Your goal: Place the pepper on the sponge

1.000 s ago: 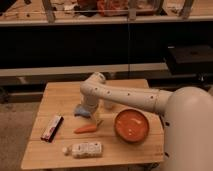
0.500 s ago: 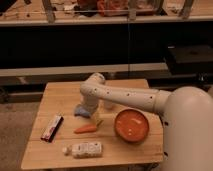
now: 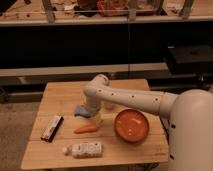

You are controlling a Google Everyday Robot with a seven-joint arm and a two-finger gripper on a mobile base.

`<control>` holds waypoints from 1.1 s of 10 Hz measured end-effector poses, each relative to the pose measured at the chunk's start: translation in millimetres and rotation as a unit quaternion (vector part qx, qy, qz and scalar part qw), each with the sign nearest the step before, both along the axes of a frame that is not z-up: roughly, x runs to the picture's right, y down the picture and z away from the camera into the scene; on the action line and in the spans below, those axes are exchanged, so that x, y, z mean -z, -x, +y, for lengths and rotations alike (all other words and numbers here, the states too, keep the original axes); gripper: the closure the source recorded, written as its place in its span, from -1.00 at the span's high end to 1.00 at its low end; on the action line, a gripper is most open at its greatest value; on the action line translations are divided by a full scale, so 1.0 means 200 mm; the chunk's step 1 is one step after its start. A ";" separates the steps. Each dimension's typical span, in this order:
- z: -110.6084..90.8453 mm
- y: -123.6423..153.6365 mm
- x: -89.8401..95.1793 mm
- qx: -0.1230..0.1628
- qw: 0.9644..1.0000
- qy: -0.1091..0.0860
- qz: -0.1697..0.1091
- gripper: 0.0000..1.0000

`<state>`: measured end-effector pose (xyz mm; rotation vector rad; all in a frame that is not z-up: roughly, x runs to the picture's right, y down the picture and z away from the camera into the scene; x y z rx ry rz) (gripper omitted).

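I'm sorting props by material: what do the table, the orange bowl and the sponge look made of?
The table looks like pale matte wood, judging by its tan tone. The orange bowl is smooth and evenly coloured, probably plastic or glazed ceramic. The sponge is dull blue-grey and soft-edged, likely foam. The gripper sits beside the sponge, near the pepper.

Pepper orange-red; sponge blue-grey; jaws cream, beside sponge.

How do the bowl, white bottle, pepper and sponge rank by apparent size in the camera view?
1. Orange bowl
2. White bottle
3. Pepper and sponge: these look alike. The gripper, hanging just right of the sponge, hides part of it, so I won't rank them.
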<state>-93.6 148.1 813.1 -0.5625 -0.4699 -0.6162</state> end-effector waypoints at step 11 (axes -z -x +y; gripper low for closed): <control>0.10 -0.14 0.00 -0.155 0.987 0.028 0.027 0.60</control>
